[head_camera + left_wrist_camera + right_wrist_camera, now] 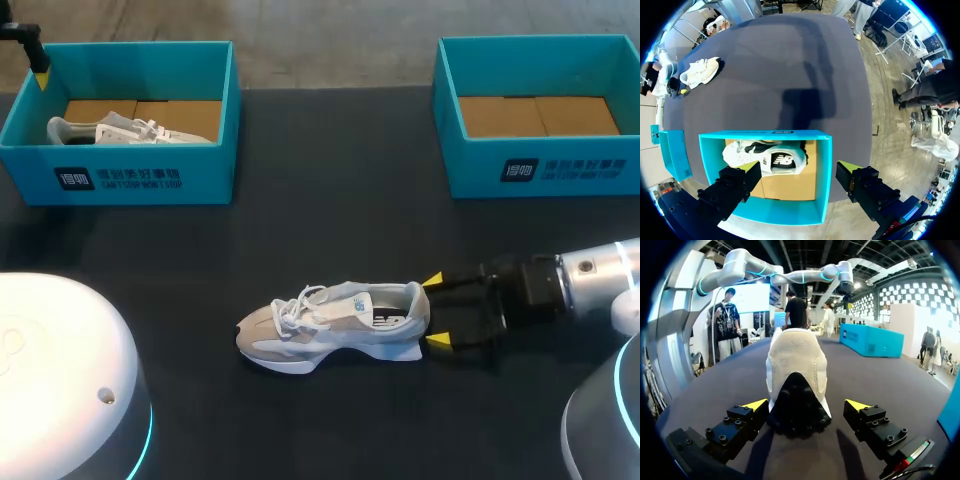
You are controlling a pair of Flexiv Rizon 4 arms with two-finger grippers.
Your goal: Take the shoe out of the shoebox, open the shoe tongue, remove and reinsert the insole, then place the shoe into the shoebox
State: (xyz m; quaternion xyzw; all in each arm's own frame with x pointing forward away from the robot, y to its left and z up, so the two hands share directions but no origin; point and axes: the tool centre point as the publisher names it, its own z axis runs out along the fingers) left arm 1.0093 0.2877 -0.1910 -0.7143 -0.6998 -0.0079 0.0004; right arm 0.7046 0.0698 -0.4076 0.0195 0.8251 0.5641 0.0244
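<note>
Your right jaws stand wide just behind the shoe (335, 325), upright on the counter (330, 220); it looks light and soft, so pinch its stiffer heel.

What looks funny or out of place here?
One shoe stands on the table, not in a box, with the open right gripper at its heel. Another shoe sits upright in the left box. Nothing looks broken or spilled.
</note>
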